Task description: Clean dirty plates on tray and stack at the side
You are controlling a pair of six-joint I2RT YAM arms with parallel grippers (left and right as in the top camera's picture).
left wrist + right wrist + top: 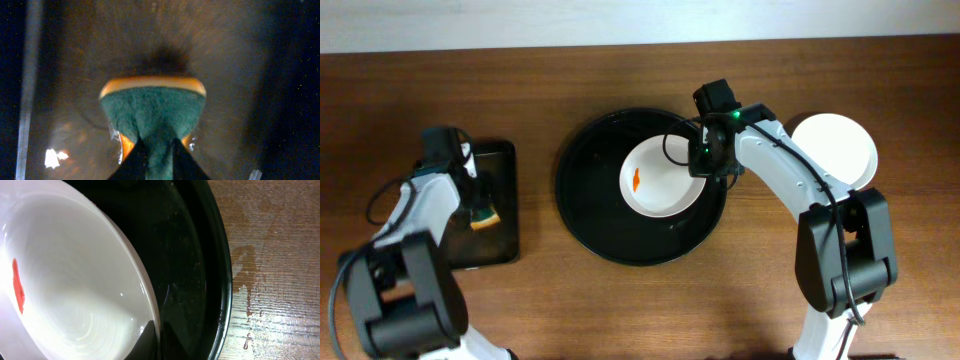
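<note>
A white plate (663, 178) with a small orange smear (636, 181) lies on the right part of the round black tray (585, 190). My right gripper (706, 157) is shut on the plate's right rim. In the right wrist view the rim runs between the fingers (156, 341), with the plate (75, 280) at left, its smear (19, 287) and the tray (192, 255) beside it. A clean-looking white plate (835, 150) lies on the table at the right. My left gripper (478, 200) is shut on a green and yellow sponge (152, 110); its fingers (157, 162) pinch it.
A smaller rectangular black tray (495, 250) lies at the left under the sponge (485, 216); its wet surface (240, 75) fills the left wrist view. Bare wooden table (740, 300) lies round both trays. Water drops mark the wood (255, 310) beside the round tray.
</note>
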